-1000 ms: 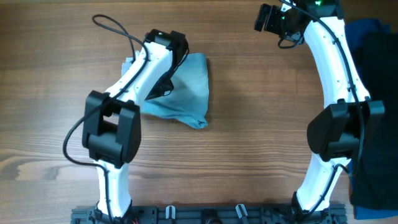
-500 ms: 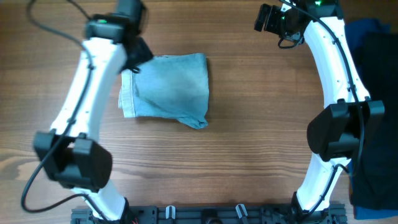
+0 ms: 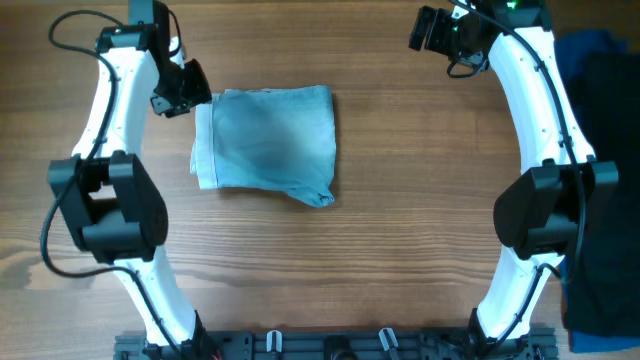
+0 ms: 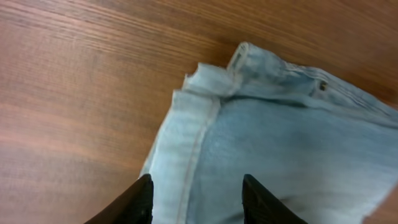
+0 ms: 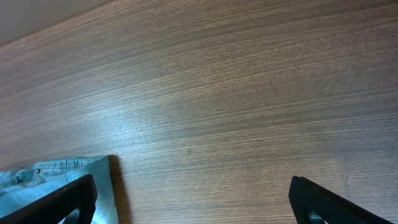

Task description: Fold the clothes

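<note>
The clothes, light faded-blue denim shorts (image 3: 265, 145), lie folded into a rough rectangle left of the table's middle, with one corner hanging out at the lower right. My left gripper (image 3: 190, 95) hovers at their upper-left corner. In the left wrist view, my left gripper (image 4: 196, 199) has its jaws apart above the seamed edge of the shorts (image 4: 267, 143), holding nothing. My right gripper (image 3: 430, 30) is at the far right of the table. In the right wrist view it (image 5: 196, 208) stands wide open over bare wood, with a corner of the shorts (image 5: 56, 177) at lower left.
A heap of royal-blue and black garments (image 3: 605, 150) lies along the right edge behind the right arm. The left arm's black cable (image 3: 75, 25) loops at the far left. A dark rail (image 3: 330, 345) runs along the front edge.
My left arm has swung off the shorts, up and to the left, and let go of the cloth. The shorts now lie flat and folded. The right arm has not moved.
</note>
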You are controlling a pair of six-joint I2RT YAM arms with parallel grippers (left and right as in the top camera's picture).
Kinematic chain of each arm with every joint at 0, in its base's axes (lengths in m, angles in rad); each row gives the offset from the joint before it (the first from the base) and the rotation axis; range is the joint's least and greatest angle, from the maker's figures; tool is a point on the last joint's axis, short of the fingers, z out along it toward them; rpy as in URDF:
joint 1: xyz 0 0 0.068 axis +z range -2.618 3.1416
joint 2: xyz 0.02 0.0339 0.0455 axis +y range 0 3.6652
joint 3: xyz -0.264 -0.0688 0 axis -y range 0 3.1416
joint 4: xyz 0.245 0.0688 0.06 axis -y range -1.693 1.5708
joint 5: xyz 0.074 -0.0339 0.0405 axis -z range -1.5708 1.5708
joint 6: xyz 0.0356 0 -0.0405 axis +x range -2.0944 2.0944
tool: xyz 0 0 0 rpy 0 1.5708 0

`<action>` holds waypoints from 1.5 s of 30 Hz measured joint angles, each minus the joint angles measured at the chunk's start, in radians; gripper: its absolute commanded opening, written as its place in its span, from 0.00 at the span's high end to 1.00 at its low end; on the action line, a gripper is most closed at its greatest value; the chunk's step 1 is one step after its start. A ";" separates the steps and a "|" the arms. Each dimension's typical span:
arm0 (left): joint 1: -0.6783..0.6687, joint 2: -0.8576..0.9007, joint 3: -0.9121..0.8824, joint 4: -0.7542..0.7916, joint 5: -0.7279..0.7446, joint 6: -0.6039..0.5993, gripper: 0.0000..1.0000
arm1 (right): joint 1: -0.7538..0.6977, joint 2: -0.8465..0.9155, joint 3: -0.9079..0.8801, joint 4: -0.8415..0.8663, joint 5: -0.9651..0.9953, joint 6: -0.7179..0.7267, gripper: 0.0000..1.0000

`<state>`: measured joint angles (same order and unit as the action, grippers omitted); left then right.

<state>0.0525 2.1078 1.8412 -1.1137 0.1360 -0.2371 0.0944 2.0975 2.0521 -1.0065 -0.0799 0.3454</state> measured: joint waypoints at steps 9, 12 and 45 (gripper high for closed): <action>0.003 0.064 0.000 0.040 -0.027 0.024 0.55 | 0.000 0.000 0.000 0.000 0.000 0.000 0.00; 0.003 0.076 0.000 0.052 -0.034 0.028 0.56 | 0.000 0.000 0.000 0.000 0.000 0.000 0.00; 0.003 0.105 -0.035 0.074 -0.041 0.064 0.96 | 0.000 0.000 0.000 0.000 0.000 0.000 0.00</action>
<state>0.0559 2.2131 1.8057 -1.0397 0.0948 -0.1726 0.0944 2.0975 2.0521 -1.0069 -0.0803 0.3454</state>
